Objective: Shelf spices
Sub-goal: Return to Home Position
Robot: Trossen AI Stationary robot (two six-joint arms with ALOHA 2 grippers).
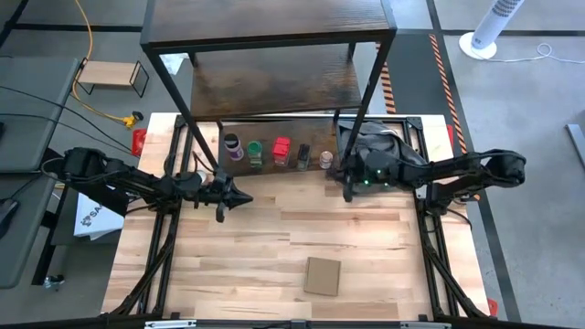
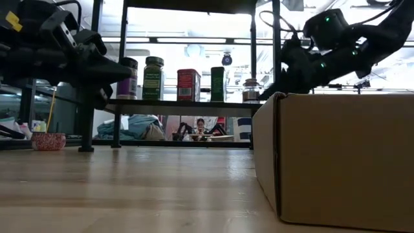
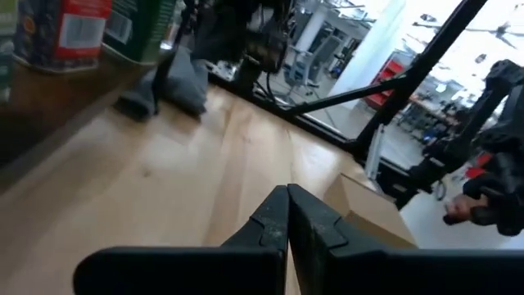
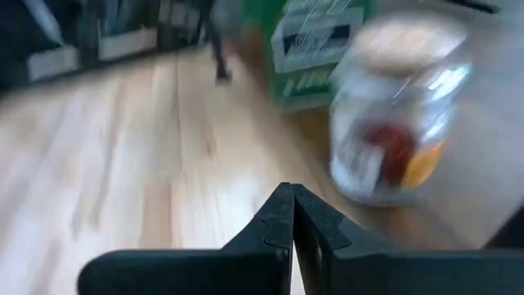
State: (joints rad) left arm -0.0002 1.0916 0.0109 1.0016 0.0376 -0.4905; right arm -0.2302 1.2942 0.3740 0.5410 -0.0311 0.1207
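Observation:
The shelf point(image 1: 274, 37) of dark wood-grain boards in a black frame stands at the table's far edge. Several spices stand in a row on its lowest board point(image 1: 274, 132): purple-labelled point(image 1: 234, 146), green-lidded point(image 1: 254, 152), red boxy point(image 1: 281, 151), dark point(image 1: 303, 156) and pale jar point(image 1: 326, 160). My left gripper point(image 1: 245, 198) is shut with nothing in it, level over the table in front of the row's left end. My right gripper point(image 1: 348, 193) is shut and bare, just right of the pale jar point(image 4: 401, 115), which its wrist view shows close ahead.
A brown cardboard box point(image 1: 322, 276) lies on the table near the front edge, and looms large in the low view point(image 2: 336, 162). A dark cloth bundle point(image 1: 379, 146) sits by the shelf's right leg. A small light-wood rack point(image 1: 111, 75) stands off the table, far left.

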